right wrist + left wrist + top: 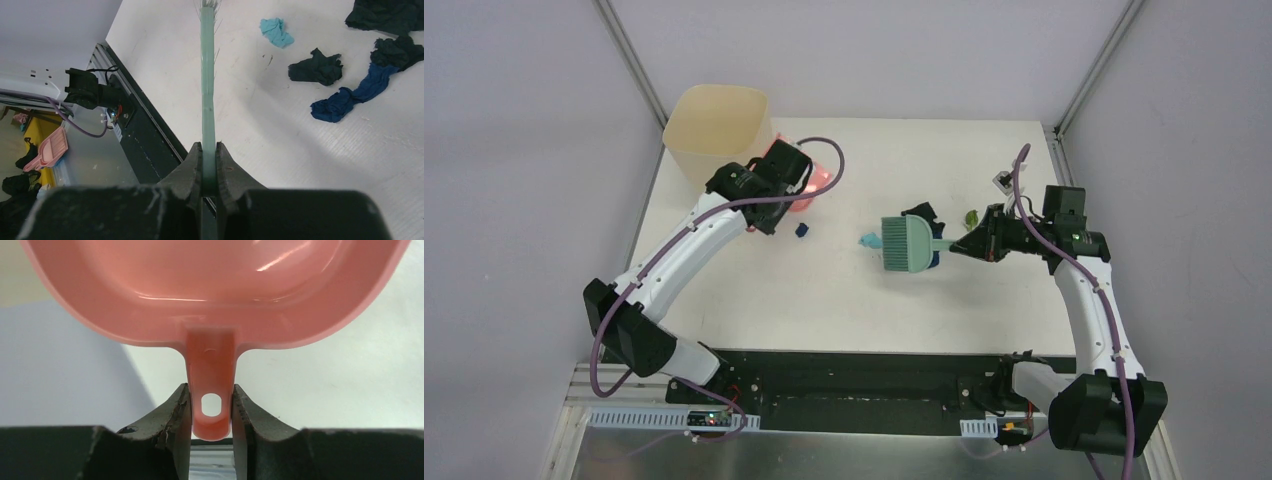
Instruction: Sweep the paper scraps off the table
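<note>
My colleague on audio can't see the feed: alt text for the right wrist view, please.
The right gripper is shut on the teal brush handle, seen edge-on running up the frame over the white table. To its right lie paper scraps: one light blue, several black, one dark blue.

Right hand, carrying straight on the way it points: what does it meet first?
Past the brush it grips, the right hand lines up with the light blue scrap; dark scraps flank that line. Height over the table is unclear.

Pink dustpan (215, 300), teal brush (907, 245), cream bin (690, 158); paper scraps (320, 67) blue, black (one green).
</note>
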